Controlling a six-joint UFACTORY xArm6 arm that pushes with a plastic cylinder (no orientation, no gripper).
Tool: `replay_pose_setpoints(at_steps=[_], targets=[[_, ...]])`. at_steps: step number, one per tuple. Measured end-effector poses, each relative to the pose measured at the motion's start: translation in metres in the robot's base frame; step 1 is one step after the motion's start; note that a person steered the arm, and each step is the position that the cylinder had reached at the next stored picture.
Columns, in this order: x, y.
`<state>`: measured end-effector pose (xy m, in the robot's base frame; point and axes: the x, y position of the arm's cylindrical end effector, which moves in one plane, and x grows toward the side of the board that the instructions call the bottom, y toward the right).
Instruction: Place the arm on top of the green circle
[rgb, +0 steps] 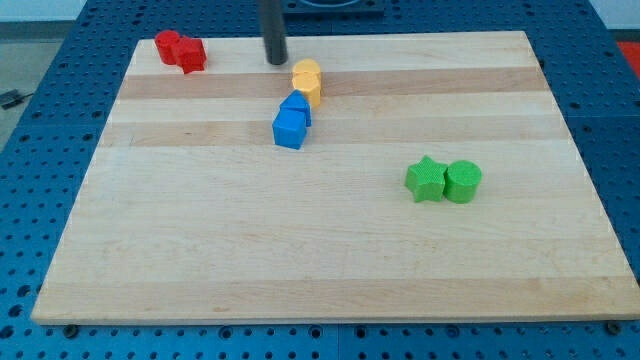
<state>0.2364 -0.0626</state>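
The green circle (463, 181) sits on the wooden board at the view's right, touching a green star (426, 179) on its left. My tip (276, 61) is near the view's top, left of centre, far up and to the left of the green circle. It stands just up-left of a yellow block (307, 74).
A second yellow block (311, 92) lies below the first. Two blue blocks (296, 106) (290, 128) sit just below them. Two red blocks (168, 45) (191, 54) lie at the top left corner. The wooden board (320, 250) rests on a blue perforated table.
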Motion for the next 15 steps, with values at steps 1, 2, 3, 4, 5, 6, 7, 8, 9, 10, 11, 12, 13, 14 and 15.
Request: replay_pose_setpoints(at_steps=[1,2,3,4,5,6,7,8,9,10,11,12,13,14,15], targets=[[0.0,0.037],[0.0,0.062],[0.0,0.063],[0.0,0.09],[0.0,0.178],[0.006,0.281],[0.053,0.357],[0.11,0.399],[0.13,0.408],[0.169,0.401],[0.202,0.365],[0.233,0.324],[0.266,0.288],[0.269,0.241],[0.269,0.23]])
